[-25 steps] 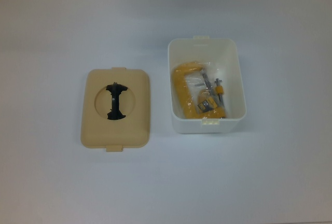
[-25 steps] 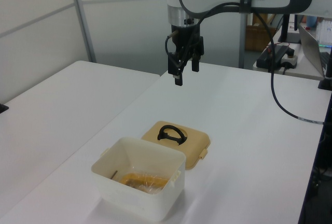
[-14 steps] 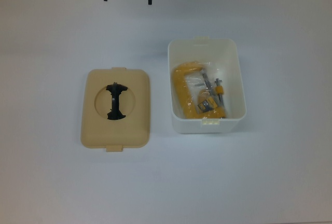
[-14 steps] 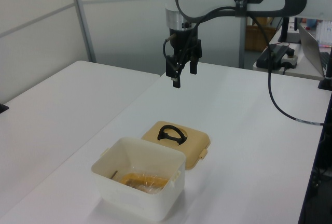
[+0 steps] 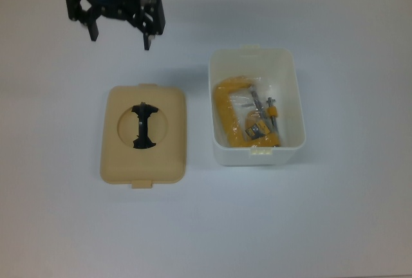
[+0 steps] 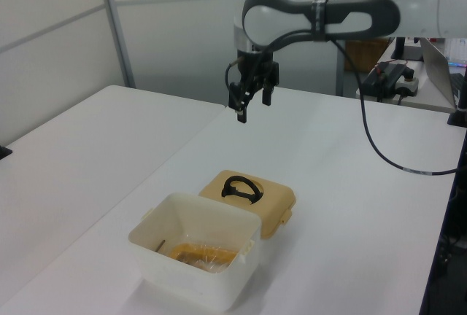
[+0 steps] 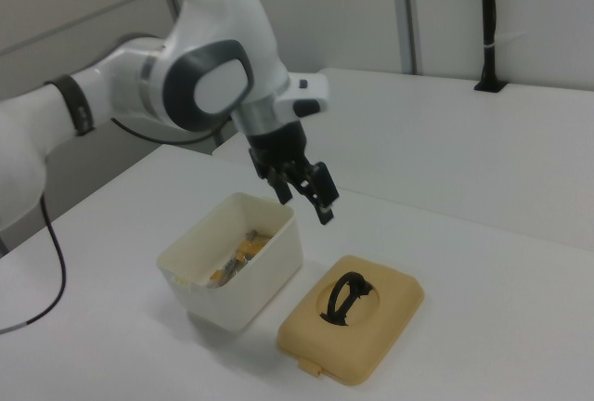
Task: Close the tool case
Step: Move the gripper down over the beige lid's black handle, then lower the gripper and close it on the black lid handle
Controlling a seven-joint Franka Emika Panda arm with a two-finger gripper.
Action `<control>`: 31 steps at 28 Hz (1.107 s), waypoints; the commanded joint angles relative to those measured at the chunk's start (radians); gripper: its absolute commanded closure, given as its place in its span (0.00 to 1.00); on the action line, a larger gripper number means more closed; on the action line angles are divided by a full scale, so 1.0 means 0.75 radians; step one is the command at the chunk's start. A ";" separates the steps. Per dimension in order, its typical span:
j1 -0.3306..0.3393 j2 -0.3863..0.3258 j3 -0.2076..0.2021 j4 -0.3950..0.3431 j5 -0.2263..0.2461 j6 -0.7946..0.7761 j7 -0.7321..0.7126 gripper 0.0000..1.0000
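Tool case box [image 5: 256,107] stands open on the white worktop [image 5: 335,213], at the top view's right, and its beige lid [image 5: 143,135] lies flat just beside it at the top view's left, not touching it. The lid's black handle [image 5: 142,126] sits in the round recess and faces up. Inside the box lie a yellow clamp [image 5: 233,117] and some small parts in clear plastic. The gripper [image 5: 120,36] hangs in the air above the worktop, beyond the lid's far edge in the top view, with its jaws spread wide and holding nothing. Nothing lies between the lid and the box.
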 commanded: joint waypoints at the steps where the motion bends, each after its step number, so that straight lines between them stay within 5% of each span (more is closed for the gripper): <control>1: 0.012 0.052 -0.005 -0.009 -0.055 0.049 -0.001 0.00; 6: 0.014 0.081 -0.003 -0.048 -0.127 0.070 -0.020 0.00; 19: -0.015 0.083 -0.001 -0.162 -0.084 0.199 -0.165 0.00; 31: -0.011 0.197 0.007 -0.166 -0.063 0.295 -0.165 0.00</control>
